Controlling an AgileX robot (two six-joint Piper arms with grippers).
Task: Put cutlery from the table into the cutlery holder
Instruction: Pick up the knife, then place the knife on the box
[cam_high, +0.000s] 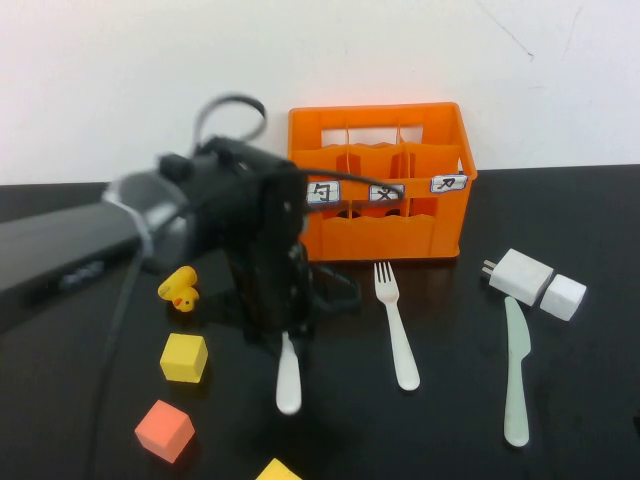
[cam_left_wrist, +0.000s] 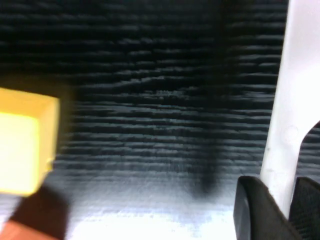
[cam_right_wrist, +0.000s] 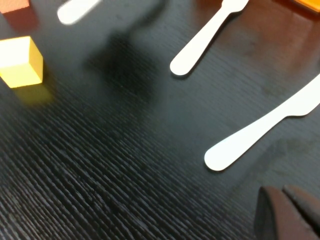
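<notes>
Your left gripper (cam_high: 288, 335) is low over the glossy black table (cam_high: 450, 420), in front of the orange slatted plastic crate (cam_high: 380, 180), its fingers (cam_left_wrist: 255, 210) closed on the slim white plastic knife (cam_high: 288, 378), apparently near mid-length, though the wrist view is blurred. The piece is light, stiff and slick, so hold it firmly and lift it level.

The white four-tined fork (cam_high: 397, 325) lies just beside it; the pale greenish-white knife (cam_high: 516, 370) is further right. Watch the yellow cube (cam_high: 184, 357), orange cube (cam_high: 164, 430) and yellow duck (cam_high: 180, 290) nearby.

Your right gripper (cam_right_wrist: 290, 215) hovers near the greenish knife's handle, fingers together and holding nothing.
</notes>
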